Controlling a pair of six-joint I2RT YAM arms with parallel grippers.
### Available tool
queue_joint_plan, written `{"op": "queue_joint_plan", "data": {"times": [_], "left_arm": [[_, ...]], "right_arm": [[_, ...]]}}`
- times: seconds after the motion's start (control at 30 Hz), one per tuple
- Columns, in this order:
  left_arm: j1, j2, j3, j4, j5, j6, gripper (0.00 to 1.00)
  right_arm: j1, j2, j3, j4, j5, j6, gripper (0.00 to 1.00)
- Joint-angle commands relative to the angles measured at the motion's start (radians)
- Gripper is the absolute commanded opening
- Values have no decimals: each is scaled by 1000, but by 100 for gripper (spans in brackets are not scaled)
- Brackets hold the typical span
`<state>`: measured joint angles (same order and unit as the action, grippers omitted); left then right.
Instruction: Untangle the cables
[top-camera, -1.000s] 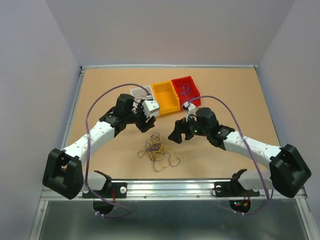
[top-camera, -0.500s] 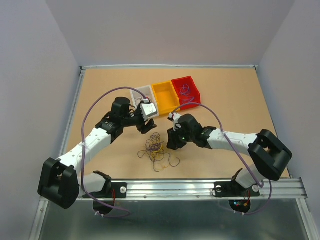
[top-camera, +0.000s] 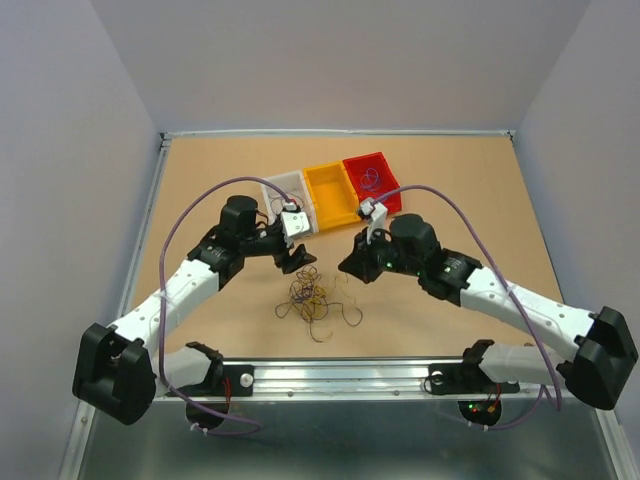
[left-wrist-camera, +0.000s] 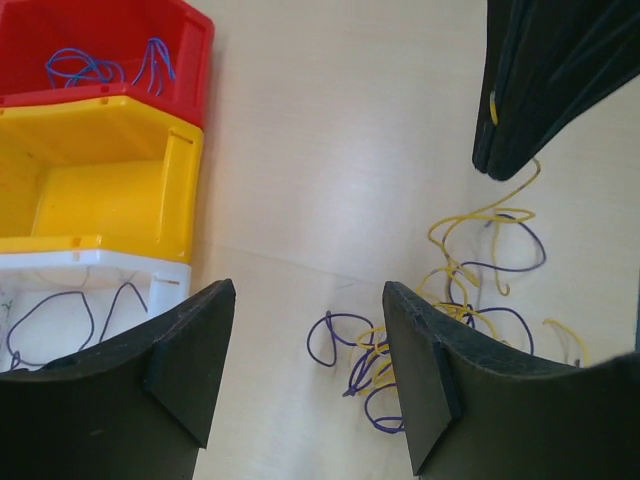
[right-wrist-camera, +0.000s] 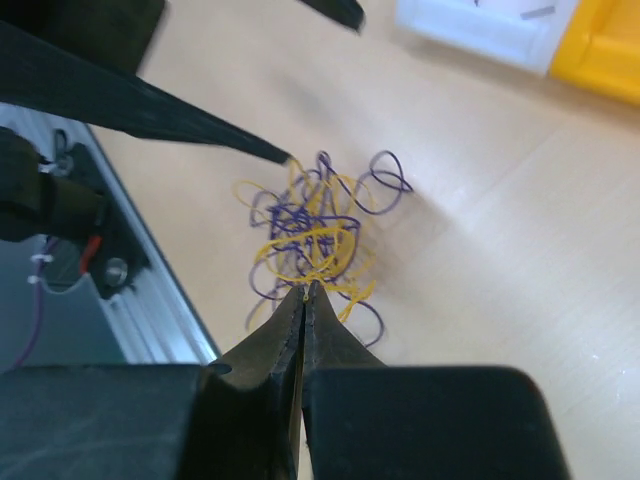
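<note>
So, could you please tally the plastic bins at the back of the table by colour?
Red plastic bin: 1
Yellow plastic bin: 1
White plastic bin: 1
Total: 3

Looked like a robotics lab test cell to me, not anyone's home. The tan bench (top-camera: 460, 190) was boxed in by plain pale walls (top-camera: 330, 60) on three sides. An aluminium rail (top-camera: 340, 372) ran along its near edge, carrying the left arm (top-camera: 185, 280) and right arm (top-camera: 505, 298). Little sorting bins (top-camera: 331, 190) sat toward the far edge.
</note>
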<state>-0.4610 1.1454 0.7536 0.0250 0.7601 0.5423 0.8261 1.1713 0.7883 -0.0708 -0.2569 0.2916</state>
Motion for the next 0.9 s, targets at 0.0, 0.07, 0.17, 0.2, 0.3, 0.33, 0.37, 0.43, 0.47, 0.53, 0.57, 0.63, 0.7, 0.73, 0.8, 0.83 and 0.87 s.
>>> {"op": "queue_joint_plan", "data": {"times": [0.0,0.07,0.17,0.2,0.3,0.33,0.37,0.43,0.47,0.53,0.57,0.63,0.7,0.73,0.8,0.83,0.87], "left_arm": [[-1,-49,76,-23,140,16,73],[-1,-70,119,-46,179,15,75],[-2,-79,179,-46,241,25,80],[-1,-78,197,-43,257,31,81],[-1,-52,254,-31,318,22,82],[-2,-43,259,19,347,13,82],[-2,-36,250,48,363,-10,82],[-2,-29,216,136,418,-66,82],[-5,-27,186,153,429,-77,82],[-7,-36,165,170,436,-79,82],[-7,-48,146,183,435,-84,82],[-8,-61,125,202,436,-85,82],[-22,-75,93,262,401,-119,82],[-27,-76,87,297,386,-130,82],[-41,-73,84,325,355,-166,82],[-42,-69,89,335,348,-176,82],[-42,-59,99,337,347,-182,81]], "right_arm": [[4,-39,196,-64,-77,20,1],[4,-38,315,-110,-111,26,1],[4,-39,428,-142,-119,29,1],[2,-39,495,-156,-105,29,1],[2,-24,644,-187,-73,30,0],[2,-16,673,-190,-65,34,1],[2,-12,701,-192,-61,35,1],[4,1,771,-196,-39,53,1],[4,5,796,-196,-36,58,1],[2,22,831,-196,-39,73,0],[4,25,856,-196,-27,78,1],[2,30,873,-196,-18,81,1],[4,31,878,-195,-7,86,1],[2,33,878,-195,-10,89,1],[4,37,871,-192,-30,98,1],[4,40,868,-190,-39,109,1],[4,42,864,-190,-48,113,1]]}}
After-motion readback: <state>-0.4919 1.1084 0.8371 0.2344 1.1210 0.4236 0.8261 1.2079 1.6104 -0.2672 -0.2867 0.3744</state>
